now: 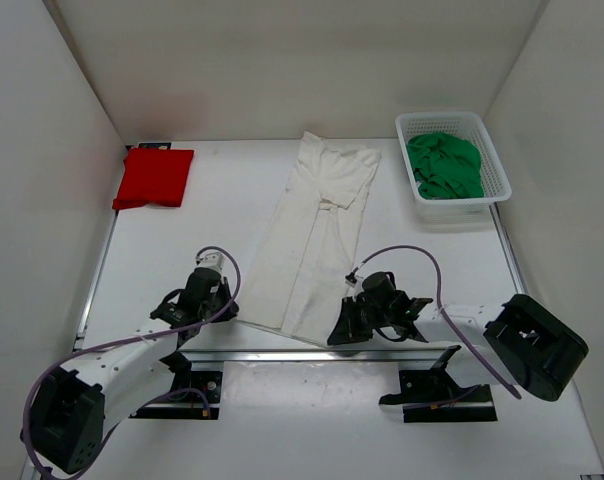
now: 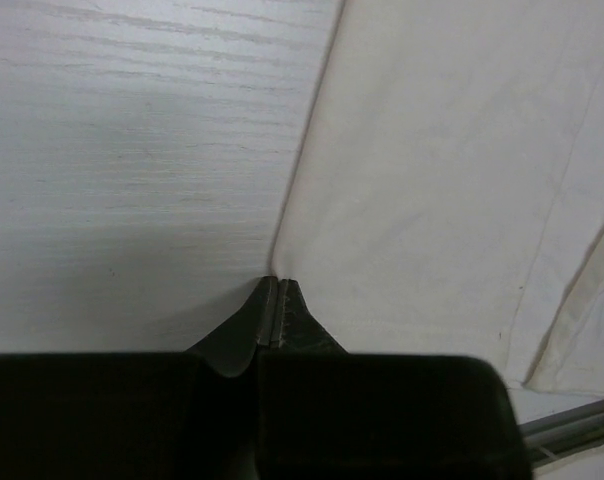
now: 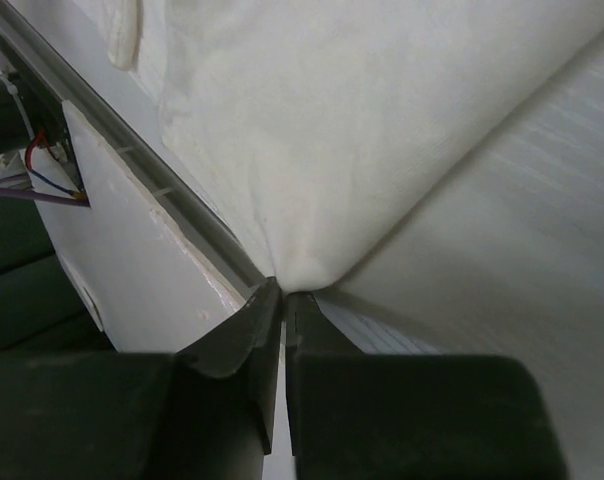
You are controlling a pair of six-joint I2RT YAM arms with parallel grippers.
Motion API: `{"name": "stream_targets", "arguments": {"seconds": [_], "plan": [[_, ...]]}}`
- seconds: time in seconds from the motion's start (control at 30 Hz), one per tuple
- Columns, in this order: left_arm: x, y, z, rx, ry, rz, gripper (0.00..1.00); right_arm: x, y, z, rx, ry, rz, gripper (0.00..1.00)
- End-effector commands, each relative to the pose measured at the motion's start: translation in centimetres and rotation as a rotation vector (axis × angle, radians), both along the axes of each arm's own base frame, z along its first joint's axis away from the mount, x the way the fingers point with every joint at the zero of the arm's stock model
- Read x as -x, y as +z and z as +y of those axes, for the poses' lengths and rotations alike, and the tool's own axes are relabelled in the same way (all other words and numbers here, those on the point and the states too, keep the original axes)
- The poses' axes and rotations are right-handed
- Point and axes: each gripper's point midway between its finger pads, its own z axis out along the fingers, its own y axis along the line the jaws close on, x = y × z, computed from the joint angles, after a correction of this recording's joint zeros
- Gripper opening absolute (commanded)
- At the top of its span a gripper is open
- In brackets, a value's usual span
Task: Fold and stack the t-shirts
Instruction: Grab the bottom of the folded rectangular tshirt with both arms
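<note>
The white t-shirt (image 1: pixel 307 240) lies folded into a long strip down the middle of the table, collar end far and hem near. My left gripper (image 1: pixel 230 312) is shut on its near left corner; in the left wrist view the cloth (image 2: pixel 442 180) meets the closed tips of that gripper (image 2: pixel 272 285). My right gripper (image 1: pixel 334 335) is shut on the near right corner, where the cloth (image 3: pixel 362 120) bunches at its tips (image 3: pixel 285 292). The red t-shirt (image 1: pixel 154 178) lies folded at the far left. The green t-shirt (image 1: pixel 444 165) is crumpled in the basket.
A white mesh basket (image 1: pixel 498 170) stands at the far right. A metal rail (image 1: pixel 282 355) runs along the table's near edge, close under both grippers, and shows in the right wrist view (image 3: pixel 132 160). White walls enclose the left, right and far sides.
</note>
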Motion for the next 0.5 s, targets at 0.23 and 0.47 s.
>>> {"name": "stream_targets", "arguments": {"seconds": [0.23,0.47], "plan": [[5.6,1.4,-3.8,0.133,-0.211,0.156,0.0,3.7,0.8,-1.9,0.058,0.094,0.023,0.0],[3.7,8.2,-4.7,0.287,-0.209,0.05,0.0,-0.8,6.3,-3.2,-0.012,-0.032,-0.154,0.0]]}}
